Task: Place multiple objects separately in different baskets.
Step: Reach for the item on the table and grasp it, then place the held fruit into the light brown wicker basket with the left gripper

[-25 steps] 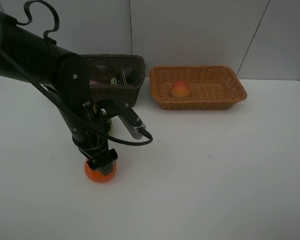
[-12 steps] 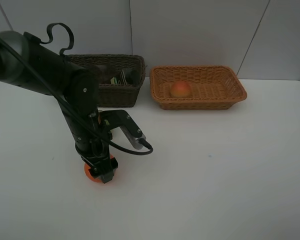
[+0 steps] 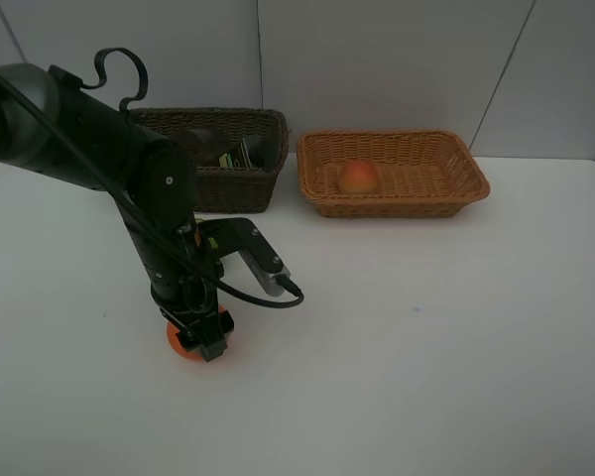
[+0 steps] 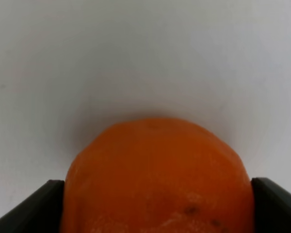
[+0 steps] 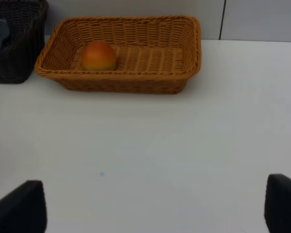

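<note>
The left gripper (image 3: 203, 342) now sits low over the orange (image 3: 181, 342) on the near-left part of the white table (image 3: 426, 347). 1 second ago I had the arm's upper part leaning further left and more of the fruit showed below the gripper. Now only a sliver of peel shows on the gripper's left side. Against half a second ago I see almost no shift.

In the left wrist view, the gripper's 2 dark fingers (image 4: 39, 208) flank the orange (image 4: 155, 179), 1 at each side, right against the peel. I cannot tell whether they clamp it or merely stand beside it. The fruit is round, so I can give no long axis or heading.

The right gripper (image 5: 150, 204) hangs over bare table with its jaws spread wide and nothing between them.

At the far side, the dark basket (image 3: 233, 183) and the tan basket (image 3: 446, 198) stand side by side, long sides running left to right. 1 peach (image 3: 358, 177) lies in the left half of the tan basket.
</note>
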`<state>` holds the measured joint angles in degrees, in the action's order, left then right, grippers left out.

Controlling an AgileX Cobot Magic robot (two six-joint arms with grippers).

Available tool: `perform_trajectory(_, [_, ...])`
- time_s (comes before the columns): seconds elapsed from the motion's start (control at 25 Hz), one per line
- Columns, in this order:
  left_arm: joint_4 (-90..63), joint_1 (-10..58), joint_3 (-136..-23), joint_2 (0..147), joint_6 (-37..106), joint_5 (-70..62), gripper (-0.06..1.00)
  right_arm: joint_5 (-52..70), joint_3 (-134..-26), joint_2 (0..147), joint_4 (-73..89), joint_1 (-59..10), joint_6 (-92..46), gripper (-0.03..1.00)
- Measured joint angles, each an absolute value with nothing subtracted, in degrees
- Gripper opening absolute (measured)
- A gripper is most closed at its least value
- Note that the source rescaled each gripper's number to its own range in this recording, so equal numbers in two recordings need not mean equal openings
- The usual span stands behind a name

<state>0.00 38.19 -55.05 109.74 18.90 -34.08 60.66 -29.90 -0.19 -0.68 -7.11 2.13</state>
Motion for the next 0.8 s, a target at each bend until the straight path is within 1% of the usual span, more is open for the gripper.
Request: perform_trajectory(0.8, [0.0,38.2,-55.1,109.3,18.8,-34.1,0.92,60.7,-29.9,-0.2,-0.7,-7.1,2.1,0.97])
